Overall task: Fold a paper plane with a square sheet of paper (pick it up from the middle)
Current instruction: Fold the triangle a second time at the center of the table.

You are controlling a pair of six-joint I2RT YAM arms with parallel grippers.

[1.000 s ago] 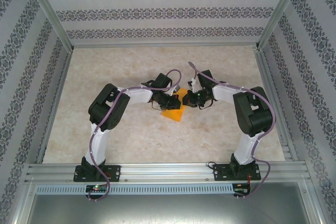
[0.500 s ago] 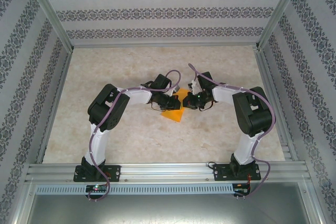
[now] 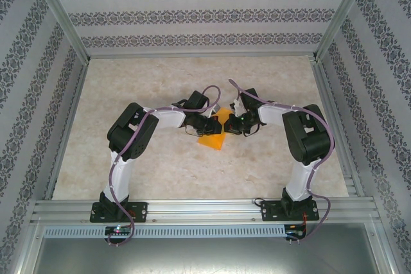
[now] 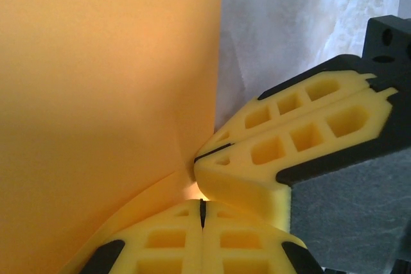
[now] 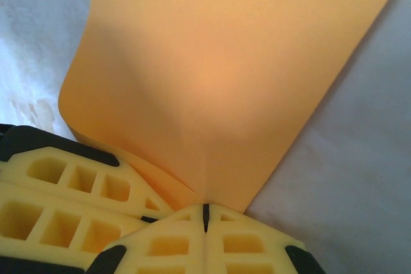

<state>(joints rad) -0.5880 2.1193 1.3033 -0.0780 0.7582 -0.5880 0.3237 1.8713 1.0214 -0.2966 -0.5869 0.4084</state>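
Paper (image 5: 212, 62) in left tool (image 4: 202, 206), right tool (image 5: 205, 210)

Both arms (image 3: 131, 134) are showing white links, black joints — purple cables (image 3: 117, 178) are running behind the grippers (image 4: 202, 213), yellow pocketed fingers (image 5: 160, 245) ahead in black mounts.

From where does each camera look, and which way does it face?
Top view: above and behind the robot, looking down on the table; left arm, right arm show.
Left wrist: on its arm, facing the orange paper; left end effector at bottom.
Right wrist: likewise, facing the paper; right end effector at bottom.
Shared: wrist views both show both shut end effectors.
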